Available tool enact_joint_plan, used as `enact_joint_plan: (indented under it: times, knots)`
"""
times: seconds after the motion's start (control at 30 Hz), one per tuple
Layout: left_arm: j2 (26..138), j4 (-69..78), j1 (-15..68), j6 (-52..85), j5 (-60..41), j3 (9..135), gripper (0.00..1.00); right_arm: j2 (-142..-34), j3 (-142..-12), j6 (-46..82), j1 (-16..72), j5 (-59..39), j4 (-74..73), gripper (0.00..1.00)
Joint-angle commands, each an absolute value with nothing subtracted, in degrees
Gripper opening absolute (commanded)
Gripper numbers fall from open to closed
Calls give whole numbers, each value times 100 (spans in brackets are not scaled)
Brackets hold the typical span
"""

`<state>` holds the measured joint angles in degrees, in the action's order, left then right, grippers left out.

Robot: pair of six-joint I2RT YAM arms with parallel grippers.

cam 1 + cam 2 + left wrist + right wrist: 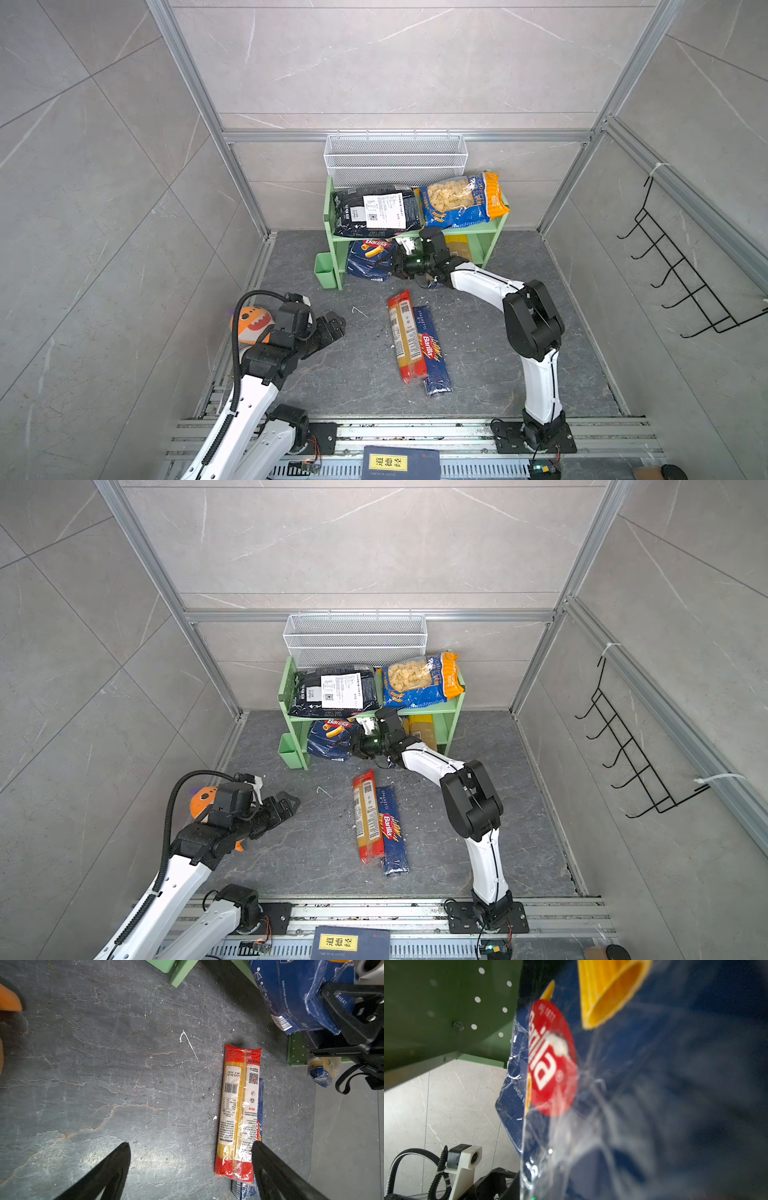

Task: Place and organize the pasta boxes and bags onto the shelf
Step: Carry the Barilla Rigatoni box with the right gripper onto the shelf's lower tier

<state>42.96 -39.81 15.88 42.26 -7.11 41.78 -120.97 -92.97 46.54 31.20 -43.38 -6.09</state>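
Rigatoni box (370, 259), dark-blue cardboard under crinkled glossy film with a red oval reading "Barilla", leans tilted in the lower tier of the pale green peg-holed shelf (494, 226). The right gripper (397, 268) is clamped on its near edge. Left gripper (334, 324) hangs spread and empty, well apart from the flat red spaghetti pack (405, 336), which touches the narrow box (434, 353) lettered "SPAGHETTI".

We note rough matt slate-look tabletop (93, 1084), glossy crinkled film on the wide pasta box (654, 1105), smooth matt green shelf (436, 1001).
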Motion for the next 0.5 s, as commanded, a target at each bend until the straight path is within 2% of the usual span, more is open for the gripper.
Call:
enact_joint_plan:
  times: [0.0, 0.17, 0.3, 0.37, 0.47]
  knots:
    - [4193, -3920, 1499, 4040, -928, 4195, 93, -12172, -9989, 4369, 3256, -4538, -1017, 32]
    - [4109, -3911, 1446, 4044, -1018, 4158, 93, -12503, -10515, 4285, 3340, -4524, -637, 34]
    - [4084, -3876, 1424, 4044, -1079, 4120, 93, -12686, -10809, 4183, 3368, -4509, -370, 40]
    - [4093, -3841, 1407, 4050, -1120, 4081, 93, -12764, -10960, 4090, 3375, -4485, -179, 49]
    - [4093, -3784, 1389, 4065, -1192, 4039, 93, -12872, -11202, 3983, 3366, -4469, 78, 69]
